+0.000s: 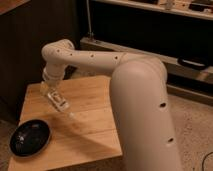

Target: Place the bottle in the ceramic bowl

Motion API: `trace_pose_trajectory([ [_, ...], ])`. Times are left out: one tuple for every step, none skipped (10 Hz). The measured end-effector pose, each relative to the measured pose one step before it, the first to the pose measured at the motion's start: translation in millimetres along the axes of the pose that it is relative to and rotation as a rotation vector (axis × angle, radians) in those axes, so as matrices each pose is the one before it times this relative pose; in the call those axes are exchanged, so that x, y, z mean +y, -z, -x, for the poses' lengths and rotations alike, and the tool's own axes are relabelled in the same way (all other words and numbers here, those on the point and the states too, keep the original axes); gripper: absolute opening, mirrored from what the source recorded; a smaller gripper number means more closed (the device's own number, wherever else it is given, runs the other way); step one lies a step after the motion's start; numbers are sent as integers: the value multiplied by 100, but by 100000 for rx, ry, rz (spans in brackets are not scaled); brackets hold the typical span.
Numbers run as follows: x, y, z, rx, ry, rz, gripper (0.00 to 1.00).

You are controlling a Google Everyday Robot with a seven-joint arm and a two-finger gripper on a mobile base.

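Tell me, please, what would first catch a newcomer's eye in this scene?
The big white robot arm fills the right and middle, reaching left over the wooden table. Its gripper, above the table's left part, is shut on the bottle, which tilts down to the right. The ceramic bowl sits at the table's front left corner.

Single high view behind arm, facing down onto table (95,130).

On the table (95,135), at the near left corner: the ceramic bowl (30,137). Above the table's left part, right of and beyond the bowl: the gripper (54,95), closed on the bottle (60,104), tilted, lower end toward near right. Apart from the bowl, clear of the tabletop. At right, near: the arm (140,100).
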Motion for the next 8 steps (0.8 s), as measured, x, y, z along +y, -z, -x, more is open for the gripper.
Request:
trace_pose_trajectory([
  [1349, -565, 1844, -1151, 2558, 3379, 0],
  [1560, -571, 1242, -246, 2957, 2491, 0],
  [1832, -524, 1057, 60, 3697, 2485, 0],
  [2455, -859, 1021, 503, 4726, 3151, 0],
  [1784, -698, 682, 522, 3242, 2230, 0],
  [2153, -995, 915, 818, 4332, 2460, 0],
  [1822, -1187, 1042, 720, 5266, 2935, 0],
  [700, -838, 548, 112, 3065, 2062, 0],
])
